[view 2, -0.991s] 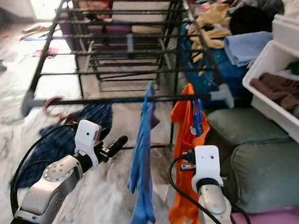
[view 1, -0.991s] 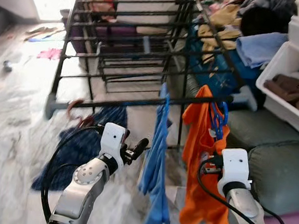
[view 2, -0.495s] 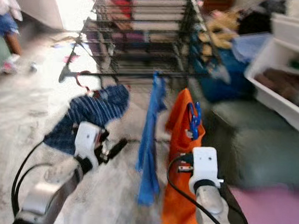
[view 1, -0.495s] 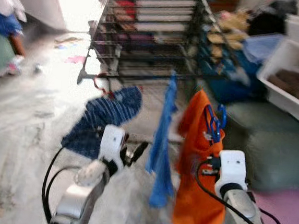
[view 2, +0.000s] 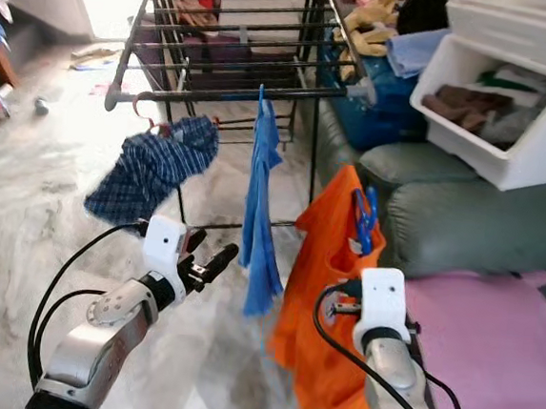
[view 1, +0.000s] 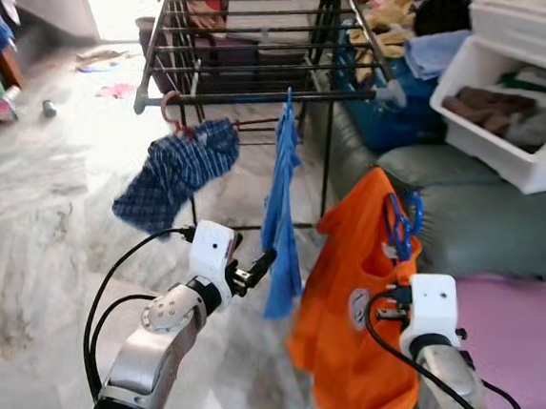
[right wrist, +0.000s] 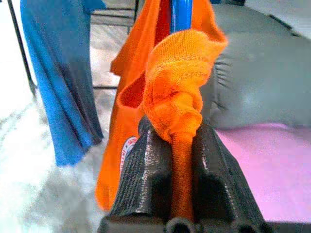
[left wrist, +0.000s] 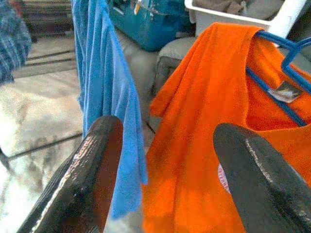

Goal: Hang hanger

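Since a second ago the drying rack [view 1: 254, 93] sits farther off, and the orange shirt [view 1: 360, 298] on its blue hanger [view 1: 401, 220] hangs clear of the rail, clamped in the right end effector [right wrist: 177, 194]. Carrying step; next, lift the hook onto the rail. The left end effector [left wrist: 172, 170] gapes empty. The right wrist view reveals fabric pinched between the fingers.

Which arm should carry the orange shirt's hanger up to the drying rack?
Right. The right gripper is already shut on the orange shirt, which hangs on the blue hanger. The left gripper is open and empty.
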Controlling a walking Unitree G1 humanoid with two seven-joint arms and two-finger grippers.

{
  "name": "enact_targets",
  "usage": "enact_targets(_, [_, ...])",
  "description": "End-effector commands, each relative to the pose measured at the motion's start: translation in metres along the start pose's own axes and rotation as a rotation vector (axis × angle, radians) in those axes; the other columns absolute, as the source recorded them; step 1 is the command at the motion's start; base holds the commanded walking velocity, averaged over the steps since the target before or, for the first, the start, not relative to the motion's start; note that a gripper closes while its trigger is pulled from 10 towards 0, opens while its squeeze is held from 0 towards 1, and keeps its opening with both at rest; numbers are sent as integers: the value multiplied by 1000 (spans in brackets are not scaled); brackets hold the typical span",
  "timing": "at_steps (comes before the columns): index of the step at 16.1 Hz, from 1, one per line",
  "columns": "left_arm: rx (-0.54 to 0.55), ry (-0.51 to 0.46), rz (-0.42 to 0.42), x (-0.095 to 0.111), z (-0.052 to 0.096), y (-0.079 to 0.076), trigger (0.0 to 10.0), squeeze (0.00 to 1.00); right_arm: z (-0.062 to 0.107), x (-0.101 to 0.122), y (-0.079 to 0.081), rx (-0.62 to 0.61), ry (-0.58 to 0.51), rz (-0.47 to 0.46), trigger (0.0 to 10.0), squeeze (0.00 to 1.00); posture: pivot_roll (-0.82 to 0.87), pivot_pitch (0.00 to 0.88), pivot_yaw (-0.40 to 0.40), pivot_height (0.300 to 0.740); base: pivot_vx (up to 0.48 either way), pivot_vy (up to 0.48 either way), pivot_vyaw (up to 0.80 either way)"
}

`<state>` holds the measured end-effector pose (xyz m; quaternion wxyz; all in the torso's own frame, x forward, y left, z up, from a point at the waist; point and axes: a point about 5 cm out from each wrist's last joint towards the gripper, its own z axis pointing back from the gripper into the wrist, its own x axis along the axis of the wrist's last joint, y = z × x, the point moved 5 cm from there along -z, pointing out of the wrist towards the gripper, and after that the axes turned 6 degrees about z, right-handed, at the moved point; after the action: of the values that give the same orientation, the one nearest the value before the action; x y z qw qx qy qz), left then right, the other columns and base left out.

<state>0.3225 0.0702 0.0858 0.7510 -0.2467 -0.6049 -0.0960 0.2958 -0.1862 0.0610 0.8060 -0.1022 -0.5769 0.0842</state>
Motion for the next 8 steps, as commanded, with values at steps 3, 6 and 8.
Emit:
enact_targets(3, [44, -5, -22, 4, 5, 12, 10000, 0, -1, 13, 1, 4, -44, -18, 10000, 0, -133, 12, 19, 740, -352, 0, 0])
enact_targets(6, [67, -11, -28, 6, 7, 19, 10000, 0, 0, 13, 2, 8, -46, -21, 10000, 0, -128, 11, 19, 740, -351, 0, 0])
enact_targets(8, [71, -20, -26, 8, 8, 21, 10000, 0, -1, 14, 4, 16, -50, -23, 10000, 0, -124, 13, 19, 740, -302, 0, 0])
